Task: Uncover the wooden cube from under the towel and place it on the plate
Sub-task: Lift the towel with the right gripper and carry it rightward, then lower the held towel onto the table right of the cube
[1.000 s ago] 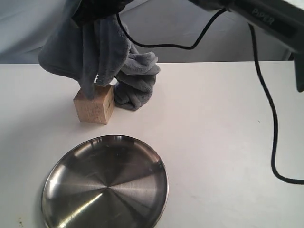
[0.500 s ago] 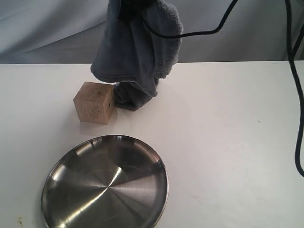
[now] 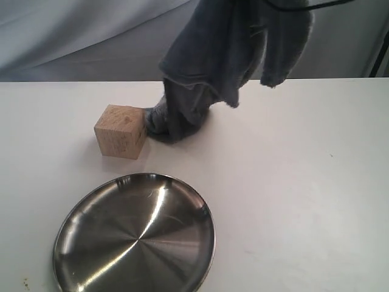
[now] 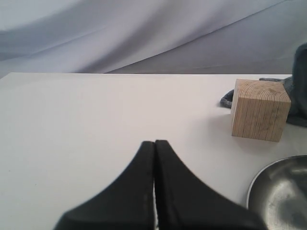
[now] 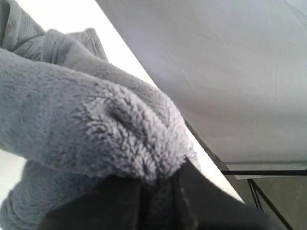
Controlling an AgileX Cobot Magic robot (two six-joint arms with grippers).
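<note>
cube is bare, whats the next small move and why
Probably the right gripper, shut on the towel, should carry it off to the right: its lower end rests on the table right beside the wooden cube. That would give the shut left gripper free room to open on the cube.

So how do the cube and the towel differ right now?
The cube is a rigid, pale wooden block; the towel is soft grey-blue fleece in loose folds. The cube stands free on the table, nothing gripping it; the towel hangs from the jaws of the right gripper, only its lower end on the table. The cube is much the smaller. Both are off the plate.
</note>
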